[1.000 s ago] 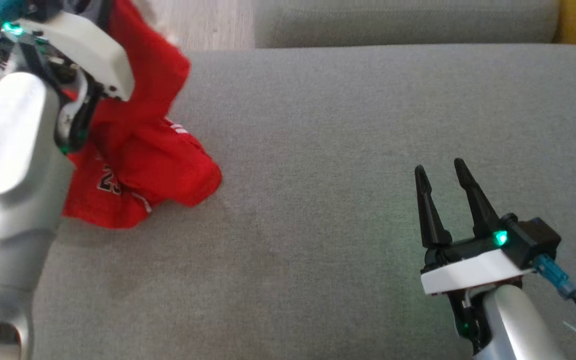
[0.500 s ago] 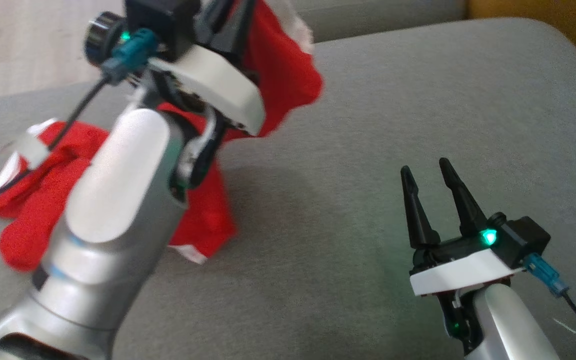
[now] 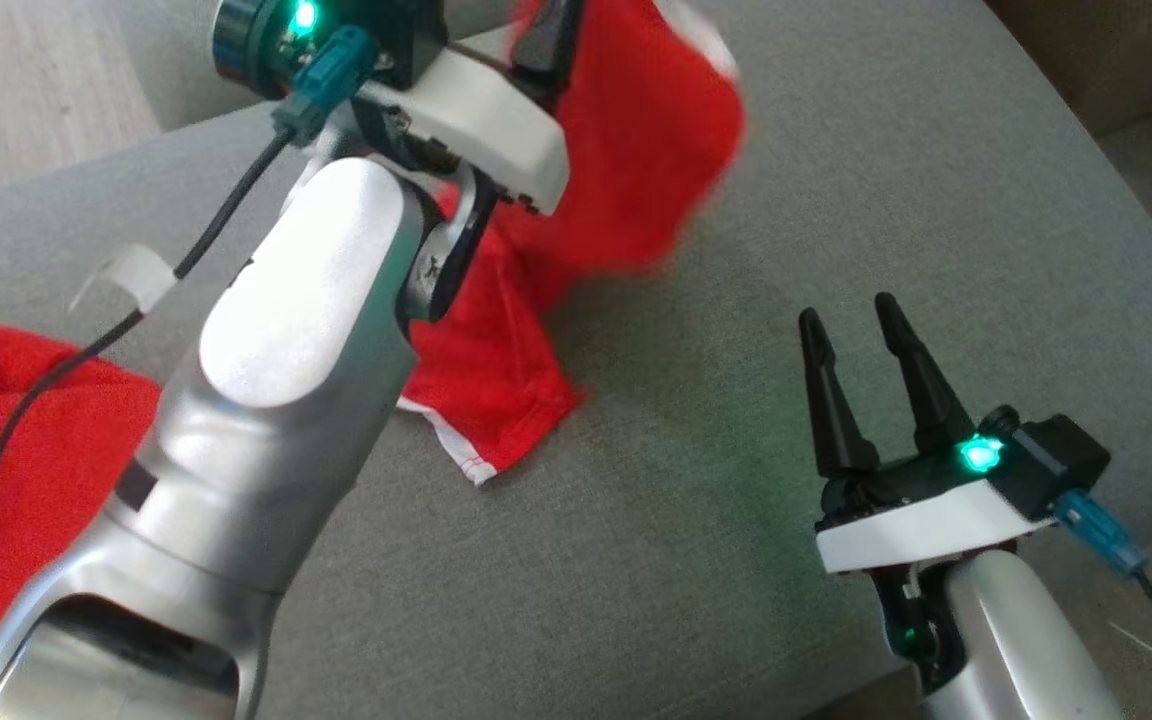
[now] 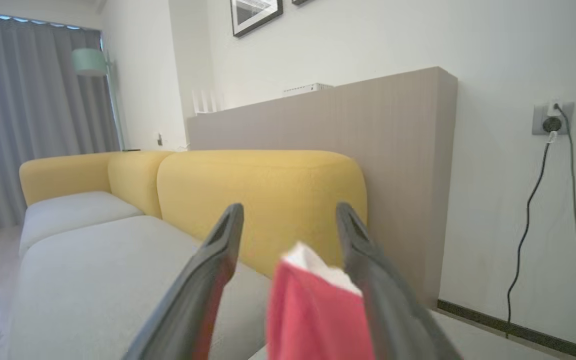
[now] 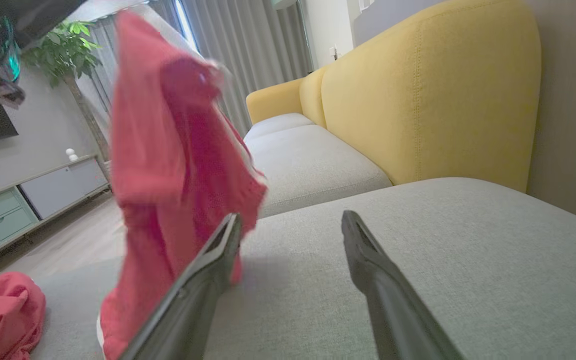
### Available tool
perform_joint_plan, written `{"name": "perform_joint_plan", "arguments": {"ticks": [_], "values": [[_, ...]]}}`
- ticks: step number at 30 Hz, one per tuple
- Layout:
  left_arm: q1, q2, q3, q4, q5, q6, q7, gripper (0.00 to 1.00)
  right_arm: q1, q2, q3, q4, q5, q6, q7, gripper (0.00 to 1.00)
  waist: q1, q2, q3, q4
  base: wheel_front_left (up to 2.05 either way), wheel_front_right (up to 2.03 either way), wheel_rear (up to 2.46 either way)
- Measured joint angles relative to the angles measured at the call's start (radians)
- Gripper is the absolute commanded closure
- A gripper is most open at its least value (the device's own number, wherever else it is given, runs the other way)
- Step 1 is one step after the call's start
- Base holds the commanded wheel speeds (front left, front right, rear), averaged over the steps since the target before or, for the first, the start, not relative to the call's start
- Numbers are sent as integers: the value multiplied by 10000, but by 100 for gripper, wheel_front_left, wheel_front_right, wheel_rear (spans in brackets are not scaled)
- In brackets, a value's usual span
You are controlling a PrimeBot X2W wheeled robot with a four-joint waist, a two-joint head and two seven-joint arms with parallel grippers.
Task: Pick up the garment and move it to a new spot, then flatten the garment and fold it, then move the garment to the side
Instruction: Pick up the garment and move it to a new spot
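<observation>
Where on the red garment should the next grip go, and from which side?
Probably the white-trimmed hem corner of the red garment, approached from the right by the open right gripper. That corner lies flat on the grey cushion, clear of the left arm; the upper cloth is bunched and blurred.

Garment (image 3: pixel 636 150): bright red, white hem trim; reads pinker in wrist views. Sofa seat (image 3: pixel 696 560): plain mid-grey weave. Backrest (image 5: pixel 433 100): mustard yellow. Right end effector (image 3: pixel 848 310): black fingers (image 3: pixel 833 420), white base plate, green LED, teal plug. Left end effector (image 4: pixel 289 209): dark grey fingers, red tint on inner face. Left forearm (image 3: pixel 286 350): silver. Floor (image 3: pixel 26 90): pale wood. Curtains (image 4: pixel 28 125): grey. Wall (image 4: pixel 493 50): white.
</observation>
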Motion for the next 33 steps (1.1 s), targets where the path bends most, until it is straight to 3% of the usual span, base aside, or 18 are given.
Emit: {"name": "perform_joint_plan", "arguments": {"ticks": [5,10,18,26,33], "values": [[0,428,-12,639,196,-263,-516,0,2,0,-374,-58,-29,0,0,0,0,0,29,399,0,0,0],[337,1335,190,403,272,-176,-1168,0,54,2,-844,-54,-209,0,0,0,-1,0,-111,1129,0,0,0],[3872,2266,326,-815,105,397,-2029,0,357,6,-1388,-6,-713,0,0,0,-2,0,-463,2505,0,0,0],[7180,2403,84,-1756,351,1507,-2892,0,732,8,-1509,-54,-999,0,0,0,-4,0,-996,3342,0,0,0],[8505,1829,729,-2259,483,1793,-2943,0,1254,10,-1599,-136,-999,0,0,0,-4,0,-1292,3542,0,0,0]]}}
